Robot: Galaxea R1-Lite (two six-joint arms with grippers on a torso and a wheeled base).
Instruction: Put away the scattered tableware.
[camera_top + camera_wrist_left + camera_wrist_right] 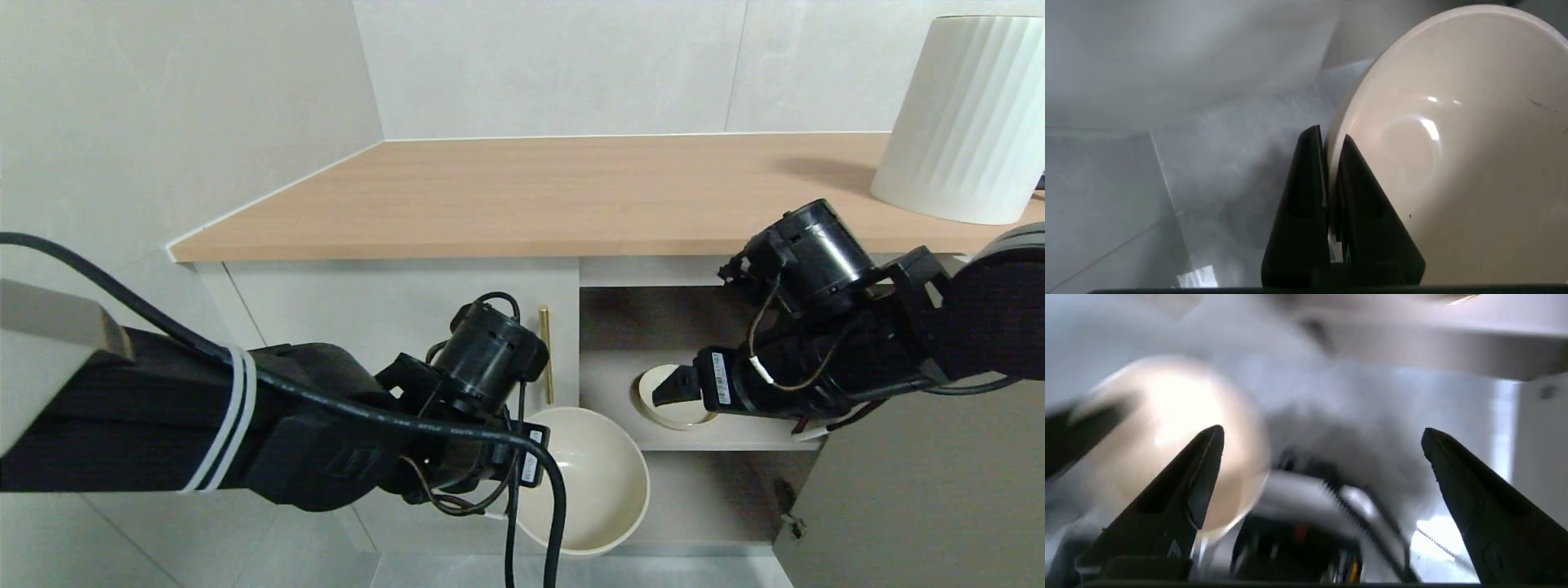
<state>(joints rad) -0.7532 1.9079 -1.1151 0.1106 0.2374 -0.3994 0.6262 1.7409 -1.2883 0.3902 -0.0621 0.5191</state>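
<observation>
Left gripper was clamped on the rim of the large bowl, before the open cabinet. Right gripper, jaws apart, was moving beside the large bowl, in front of the cabinet. Advice: lift the large bowl level and keep it off the small one.

There are two bowls: one big bowl and one small bowl. There are two claws, the left claw and the right claw. There is one white ribbed bin, one table and one brass handle.
</observation>
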